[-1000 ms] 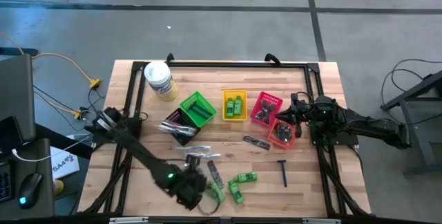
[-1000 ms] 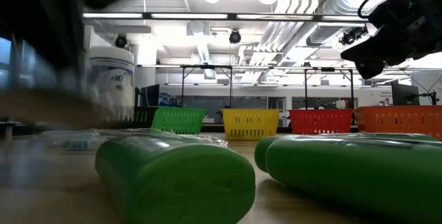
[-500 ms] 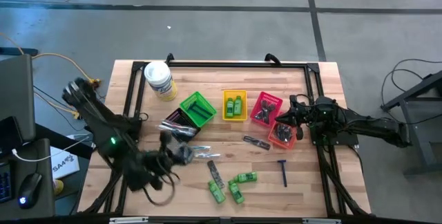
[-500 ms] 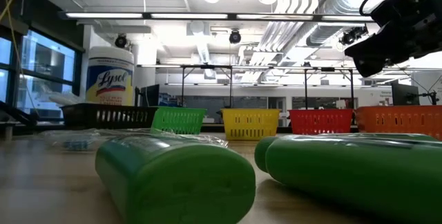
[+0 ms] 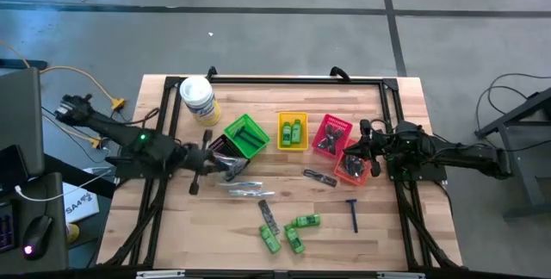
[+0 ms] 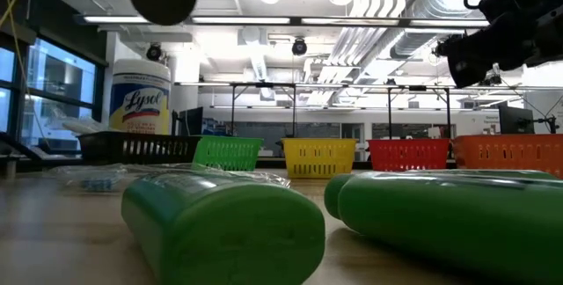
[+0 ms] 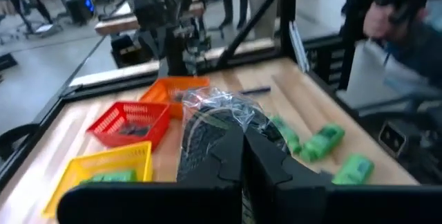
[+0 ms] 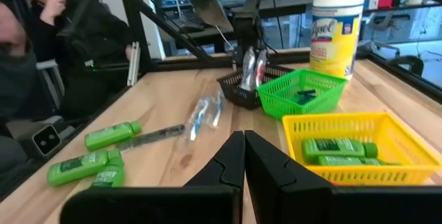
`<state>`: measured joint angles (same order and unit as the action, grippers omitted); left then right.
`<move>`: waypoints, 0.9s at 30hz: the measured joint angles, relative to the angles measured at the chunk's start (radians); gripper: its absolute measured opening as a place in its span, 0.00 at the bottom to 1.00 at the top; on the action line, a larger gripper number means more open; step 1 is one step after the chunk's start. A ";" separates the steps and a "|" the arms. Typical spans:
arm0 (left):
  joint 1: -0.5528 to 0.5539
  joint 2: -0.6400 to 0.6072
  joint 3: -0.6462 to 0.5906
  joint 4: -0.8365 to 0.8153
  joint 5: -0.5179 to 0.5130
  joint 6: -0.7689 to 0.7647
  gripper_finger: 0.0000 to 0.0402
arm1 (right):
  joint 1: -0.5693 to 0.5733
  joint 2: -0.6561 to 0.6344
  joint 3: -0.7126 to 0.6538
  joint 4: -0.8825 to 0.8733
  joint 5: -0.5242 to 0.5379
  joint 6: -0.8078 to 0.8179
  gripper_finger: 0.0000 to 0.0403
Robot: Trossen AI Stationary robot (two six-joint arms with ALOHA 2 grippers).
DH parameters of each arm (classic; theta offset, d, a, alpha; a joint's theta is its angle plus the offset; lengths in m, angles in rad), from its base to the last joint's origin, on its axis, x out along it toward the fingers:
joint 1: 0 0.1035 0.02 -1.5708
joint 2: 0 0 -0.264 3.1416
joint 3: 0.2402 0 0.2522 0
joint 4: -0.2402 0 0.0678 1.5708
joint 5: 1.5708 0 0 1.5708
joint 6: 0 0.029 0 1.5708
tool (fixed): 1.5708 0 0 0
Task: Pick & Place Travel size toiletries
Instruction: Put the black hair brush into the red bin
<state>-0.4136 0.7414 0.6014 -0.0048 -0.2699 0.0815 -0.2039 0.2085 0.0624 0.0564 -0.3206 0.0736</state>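
Note:
My left gripper [image 5: 229, 165] is shut on a crinkled clear-wrapped item [image 7: 215, 110] and stands at the black basket [image 5: 222, 151]. From across the table, the item [image 8: 251, 66] hangs just over that basket [image 8: 238, 92]. Green mini bottles [image 5: 295, 230], a blue-handled razor [image 5: 353, 214], two dark combs [image 5: 319, 177] and clear-wrapped sticks [image 5: 246, 189] lie flat on the table. My right gripper [image 5: 362, 144] is shut on nothing, above the red basket [image 5: 332, 135] and the orange basket [image 5: 354, 168]. My left gripper pinches the clear-wrapped item between its two fingers, at the wrapper's end [image 7: 231, 122] nearest the fingertips. The fingers lie almost level and point toward the table's right. The item hangs past and below them over the black basket; whether it touches the basket cannot be told.
A green basket [image 5: 247, 135] and a yellow basket [image 5: 293, 130] holding green bottles stand in the row between the black and red ones. A white tub with a yellow label [image 5: 199, 100] lies at the far left. A person [image 8: 31, 23] sits beyond the table.
My left gripper has drawn back from the table's near edge, by the green bottles, toward the far left and up to the black basket. It has tipped from pointing down to nearly level. The clear-wrapped item has gone with it, lifted off the table.

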 joint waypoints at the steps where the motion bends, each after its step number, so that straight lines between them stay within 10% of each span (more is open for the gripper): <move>1: 0.027 0.001 -0.013 0.027 0.037 -0.006 0.00 | 0.004 0.000 0.000 0.011 0.000 0.000 0.01; 10: 0.166 0.256 0.044 0.235 0.245 -0.007 0.00 | 0.056 0.021 0.000 0.127 0.008 -0.050 0.04; 27: 0.275 0.721 0.528 0.125 0.426 0.087 0.00 | 0.228 0.260 0.000 0.507 0.181 -0.208 0.66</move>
<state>-0.1385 1.4629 1.1295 0.1205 0.1559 0.1682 0.0240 0.4689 0.0628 0.5629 -0.1398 -0.1339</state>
